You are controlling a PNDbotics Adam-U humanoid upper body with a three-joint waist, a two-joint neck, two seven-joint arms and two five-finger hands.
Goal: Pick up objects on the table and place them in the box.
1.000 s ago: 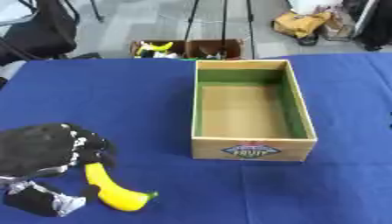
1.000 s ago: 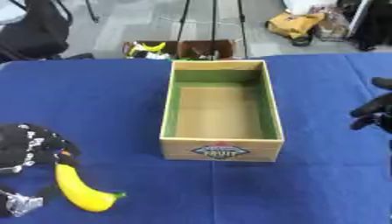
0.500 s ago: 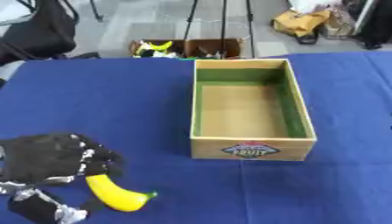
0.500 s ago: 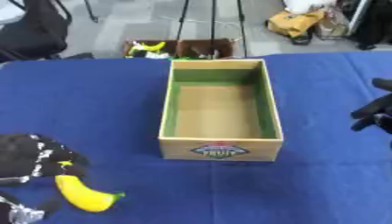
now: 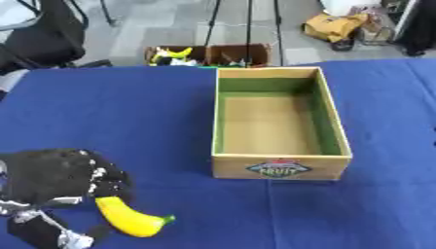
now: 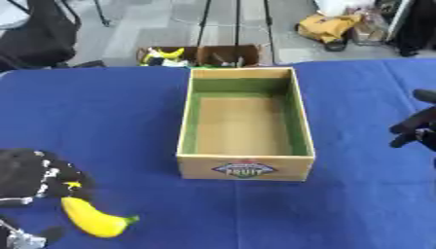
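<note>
Left hand (image 5: 55, 180) open by banana (image 5: 128, 217) top end, fruit lying on table beside fingers, not held. Box (image 5: 279, 121) sat empty up-right of hand. Right hand (image 6: 417, 129) idle, fingers relaxed.

Left hand (image 5: 55, 182) sits low in the near-left corner, palm down, black back facing up, fingers curled under, thumb reaching out below it. The fingers grip nothing. Right hand (image 6: 417, 127) shows only in the right eye view, at the right edge: a few dark fingers, bent loosely, pointing inward, touching nothing.
</note>
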